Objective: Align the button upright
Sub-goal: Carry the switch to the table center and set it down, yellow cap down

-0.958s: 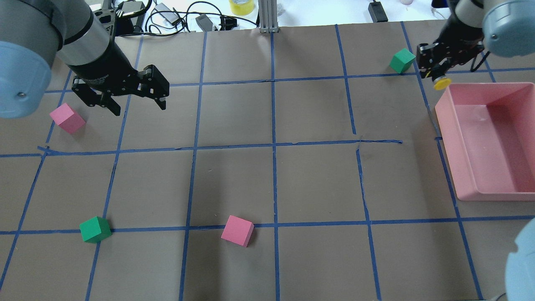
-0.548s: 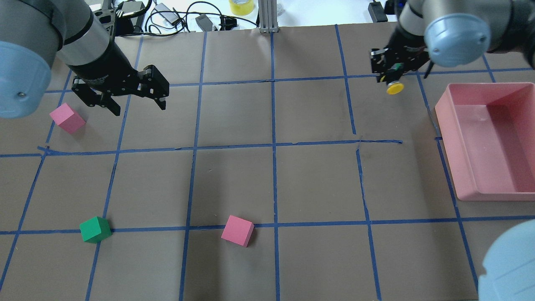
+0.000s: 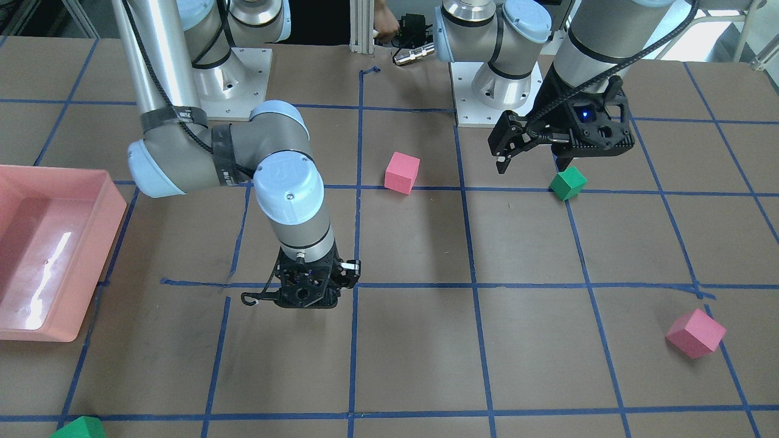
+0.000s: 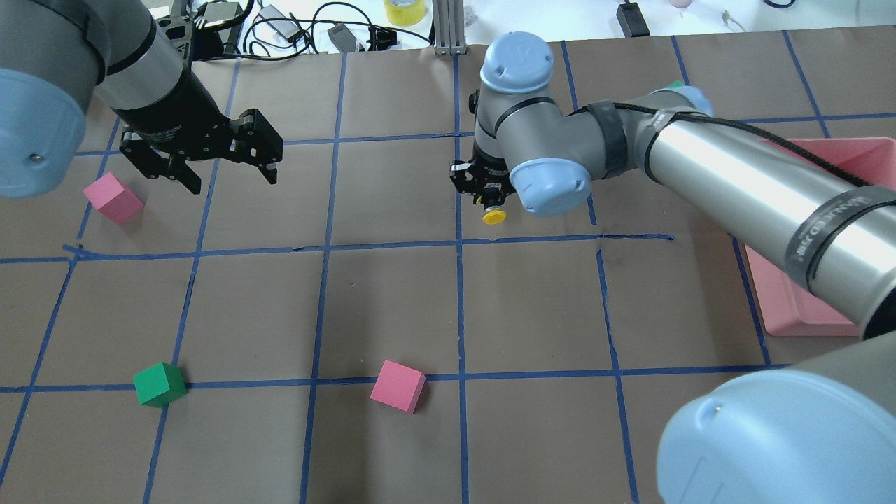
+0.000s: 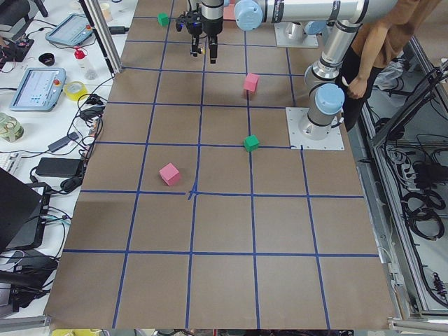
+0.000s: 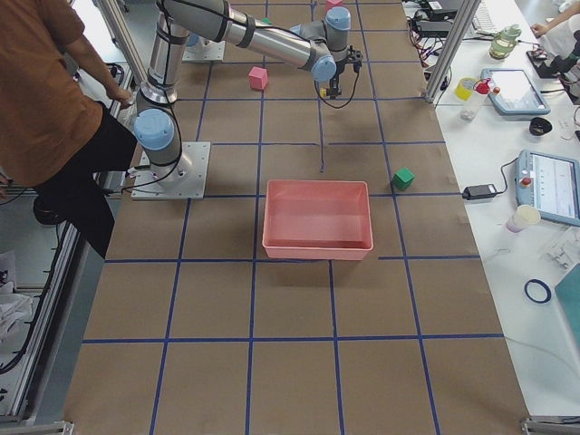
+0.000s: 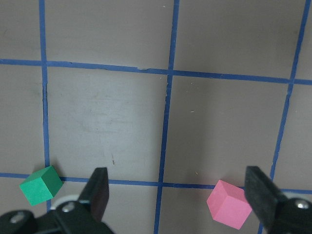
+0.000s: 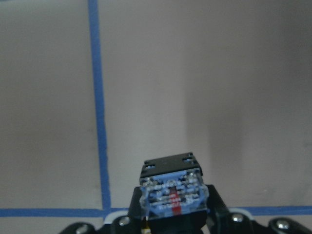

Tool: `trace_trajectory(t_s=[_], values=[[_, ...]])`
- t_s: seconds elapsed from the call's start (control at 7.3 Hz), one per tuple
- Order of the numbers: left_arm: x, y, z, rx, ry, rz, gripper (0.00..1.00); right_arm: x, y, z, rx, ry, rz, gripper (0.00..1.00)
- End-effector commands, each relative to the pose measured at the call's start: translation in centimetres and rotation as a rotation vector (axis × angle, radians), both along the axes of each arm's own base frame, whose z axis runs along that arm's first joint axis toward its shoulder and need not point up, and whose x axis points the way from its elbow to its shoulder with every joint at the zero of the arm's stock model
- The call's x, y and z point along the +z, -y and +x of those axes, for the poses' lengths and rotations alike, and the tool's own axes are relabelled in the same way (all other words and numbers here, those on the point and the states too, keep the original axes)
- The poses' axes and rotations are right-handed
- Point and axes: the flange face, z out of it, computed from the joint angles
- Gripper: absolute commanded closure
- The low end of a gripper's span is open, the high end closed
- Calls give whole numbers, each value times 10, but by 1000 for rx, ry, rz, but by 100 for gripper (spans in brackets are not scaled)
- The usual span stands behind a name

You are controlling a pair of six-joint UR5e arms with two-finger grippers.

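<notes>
My right gripper (image 4: 491,203) is shut on the button (image 4: 495,215) over the middle of the table, beside a blue tape line. The yellow cap sticks out past the fingertips, away from the wrist. In the right wrist view the button's silvery-grey block base (image 8: 171,194) faces the camera between the jaws and hides the cap. In the front view the right gripper (image 3: 306,293) points down and hides the button. My left gripper (image 4: 229,176) is open and empty above the table at the far left, also seen in the front view (image 3: 530,165) and the left wrist view (image 7: 178,187).
A pink bin (image 4: 787,311) stands at the right edge, partly behind my right arm. A pink cube (image 4: 112,197) lies near the left gripper. A green cube (image 4: 159,384) and another pink cube (image 4: 397,386) lie near the front. A green cube (image 3: 79,427) lies beyond the bin.
My right arm has swept left from beside the pink bin to the table's middle, carrying the button. The left arm has not moved.
</notes>
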Motion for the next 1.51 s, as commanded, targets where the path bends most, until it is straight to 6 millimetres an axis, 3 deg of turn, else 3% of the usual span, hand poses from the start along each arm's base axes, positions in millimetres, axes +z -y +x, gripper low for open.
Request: trace_trajectory(t_s=[0.0,0.14,0.41,0.82,0.96,1.1,1.23,1.37], values=[[0,0,0,0,0,0,0,-33,-14,19,2,-1,2,100],[0,0,0,0,0,0,0,-42,-19,19,3,-3,12,100],[-2,1,0,4,0,5,0,-40,-29,41,19,7,-7,100],[-2,0,0,1,1,3,0,-44,-32,43,14,20,6,100],[-2,0,0,1,1,3,0,-43,-31,43,15,18,2,73],[-2,0,0,1,1,3,0,-43,-32,43,14,17,4,57],[-3,0,0,1,1,6,0,-43,-32,43,14,20,5,34],[-4,0,0,1,1,8,0,-41,-34,42,14,22,5,0]])
